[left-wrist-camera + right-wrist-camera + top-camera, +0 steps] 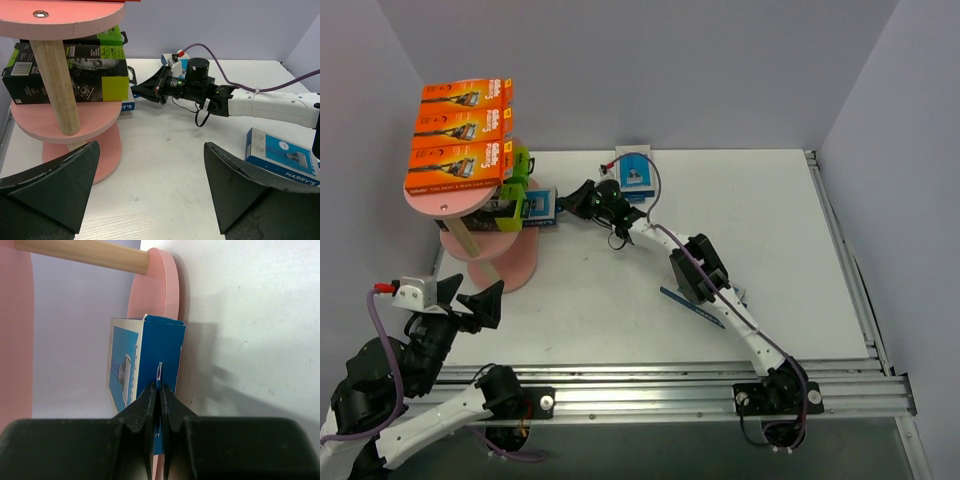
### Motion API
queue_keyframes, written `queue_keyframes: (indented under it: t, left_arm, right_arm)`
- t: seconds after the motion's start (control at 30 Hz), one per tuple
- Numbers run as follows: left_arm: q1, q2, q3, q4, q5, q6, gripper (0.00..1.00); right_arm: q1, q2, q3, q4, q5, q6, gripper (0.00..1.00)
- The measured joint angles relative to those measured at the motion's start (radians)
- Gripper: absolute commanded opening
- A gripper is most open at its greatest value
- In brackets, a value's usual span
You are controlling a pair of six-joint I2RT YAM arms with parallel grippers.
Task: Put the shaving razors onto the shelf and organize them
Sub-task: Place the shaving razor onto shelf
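Observation:
The pink shelf (485, 262) stands at the far left, with three orange razor packs (460, 150) on its top board and black-and-lime packs (70, 70) on the middle board. My right gripper (572, 202) is shut on the hang tab of a blue pack (155, 350). It holds that pack (542, 206) flat at the shelf's lower board (161, 290), under the middle board. A second blue pack (635, 170) stands at the back. A third (282, 152) lies flat under the right arm. My left gripper (150, 145) hovers open over bare table near the shelf's base.
A wooden dowel (57, 85) links the shelf boards at the front. The right arm (700, 280) stretches diagonally across the table's middle. Grey walls close in the left, back and right. A metal rail (720, 385) runs along the near edge.

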Motion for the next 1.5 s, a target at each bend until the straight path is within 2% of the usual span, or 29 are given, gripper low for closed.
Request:
queue_keyframes:
  t: [0.2, 0.4, 0.47, 0.53, 0.57, 0.83, 1.1, 1.3, 1.5]
  left_arm:
    - [-0.003, 0.001, -0.001, 0.0, -0.001, 0.0, 0.94]
    - [-0.003, 0.001, -0.001, 0.0, -0.001, 0.0, 0.94]
    - [-0.003, 0.001, -0.001, 0.0, -0.001, 0.0, 0.94]
    - [-0.003, 0.001, -0.001, 0.0, 0.0, 0.0, 0.94]
    - [-0.003, 0.001, -0.001, 0.0, -0.001, 0.0, 0.94]
    - [-0.003, 0.001, -0.001, 0.0, 0.0, 0.0, 0.94]
    - [-0.003, 0.0, -0.001, 0.0, 0.0, 0.0, 0.94]
    - [-0.003, 0.0, -0.004, 0.001, 0.0, 0.0, 0.94]
    - [-0.003, 0.0, -0.005, 0.001, 0.0, 0.0, 0.94]
  right_arm:
    - [-0.007, 0.025, 0.047, 0.011, -0.004, 0.008, 0.0]
    - [-0.007, 0.055, 0.091, 0.037, -0.007, 0.017, 0.11]
    - [-0.007, 0.056, 0.096, 0.036, -0.008, 0.02, 0.2]
    - [-0.007, 0.057, 0.105, 0.038, -0.008, 0.023, 0.33]
    - [-0.007, 0.057, 0.111, 0.039, -0.008, 0.026, 0.52]
    - [-0.009, 0.057, 0.127, 0.044, -0.008, 0.025, 0.79]
    - [-0.022, 0.047, 0.032, 0.084, -0.019, 0.014, 0.81]
    - [-0.027, -0.021, -0.085, 0.106, -0.027, -0.002, 0.81]
    - [-0.027, -0.08, -0.197, 0.14, -0.042, -0.008, 0.75]
